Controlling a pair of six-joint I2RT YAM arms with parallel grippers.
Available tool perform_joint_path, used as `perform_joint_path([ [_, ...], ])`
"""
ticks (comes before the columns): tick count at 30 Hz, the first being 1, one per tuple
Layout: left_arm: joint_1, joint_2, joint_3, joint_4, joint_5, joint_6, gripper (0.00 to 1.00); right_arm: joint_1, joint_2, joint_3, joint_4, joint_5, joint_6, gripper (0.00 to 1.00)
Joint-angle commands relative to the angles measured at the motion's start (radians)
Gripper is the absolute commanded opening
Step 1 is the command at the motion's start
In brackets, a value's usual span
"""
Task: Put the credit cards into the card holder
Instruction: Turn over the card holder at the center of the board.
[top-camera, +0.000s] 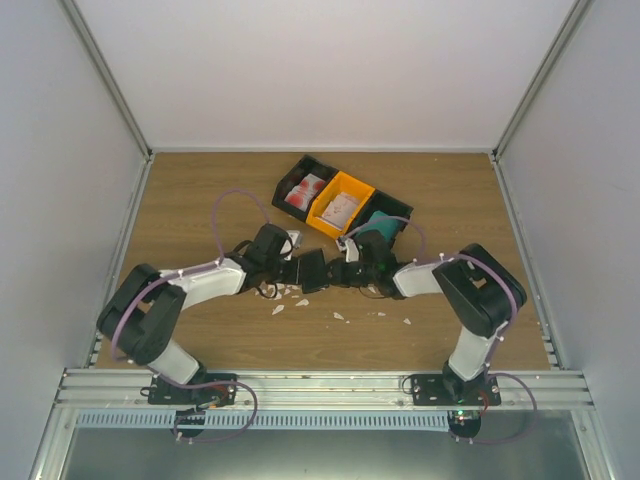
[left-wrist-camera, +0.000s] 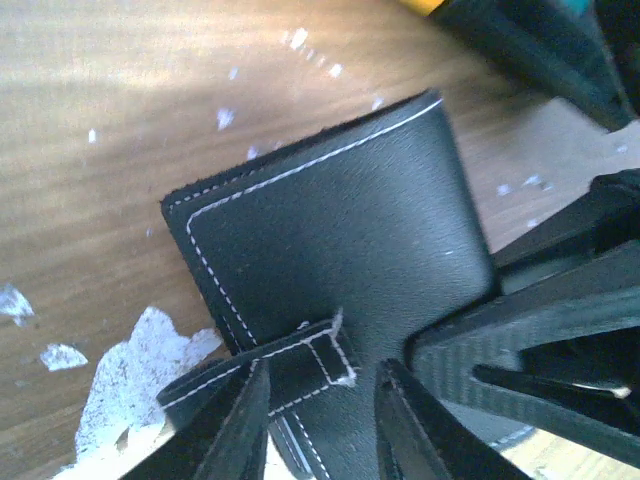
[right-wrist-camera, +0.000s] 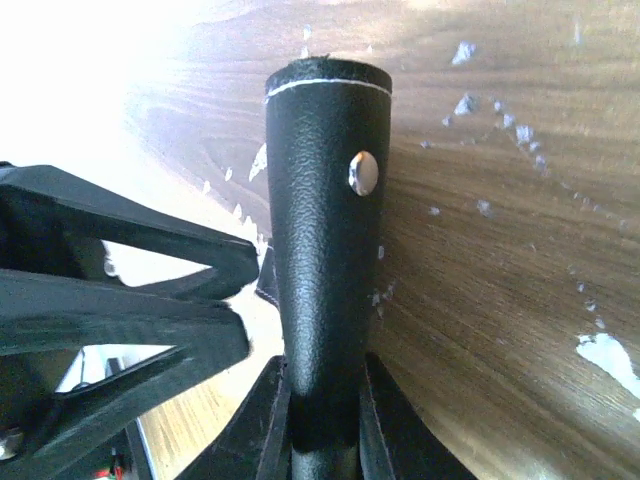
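The black card holder (top-camera: 312, 270) hangs over the table's middle between both grippers. In the left wrist view its stitched face (left-wrist-camera: 340, 230) takes up the middle of the frame. My left gripper (left-wrist-camera: 323, 370) straddles its strap end, and whether the fingers press it is unclear. My right gripper (right-wrist-camera: 325, 365) is shut on the holder's folded edge (right-wrist-camera: 325, 250), below a silver snap. From above, the left gripper (top-camera: 295, 268) and the right gripper (top-camera: 336, 272) almost touch. Red-and-white credit cards (top-camera: 303, 190), pale cards (top-camera: 342, 207) and teal cards (top-camera: 380, 222) lie in bins behind.
Three open bins stand in a slanted row at the back: black (top-camera: 290, 180), orange (top-camera: 350, 185) and black (top-camera: 400, 208). Small white scraps (top-camera: 290, 300) litter the wooden table (top-camera: 200, 200) below the grippers. White walls close in three sides.
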Motion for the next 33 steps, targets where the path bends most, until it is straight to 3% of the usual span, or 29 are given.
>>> perform_joint_path([
  [1,-0.001,-0.116,0.079,-0.036,-0.01,-0.003,0.35,0.003,-0.133,0.078,-0.27,0.126,-0.154,0.01],
  [11,0.001,-0.374,0.071,-0.097,-0.144,-0.088,0.5,0.01,-0.395,0.262,-0.953,0.521,-0.302,0.0],
  [17,0.025,-0.54,0.046,-0.084,-0.12,-0.137,0.55,0.126,-0.439,0.359,-1.295,0.798,-0.256,0.01],
  [19,0.031,-0.602,0.04,-0.076,-0.102,-0.143,0.59,0.161,-0.437,0.369,-1.356,0.874,-0.214,0.01],
  [22,0.039,-0.659,0.037,-0.087,-0.096,-0.147,0.75,0.204,-0.425,0.371,-1.382,0.92,-0.178,0.0],
  [26,0.047,-0.7,0.041,-0.106,-0.09,-0.128,0.87,0.252,-0.366,0.39,-1.394,0.99,-0.151,0.01],
  [33,0.065,-0.701,0.046,-0.167,-0.087,-0.122,0.95,0.319,-0.176,0.477,-1.427,1.093,-0.083,0.01],
])
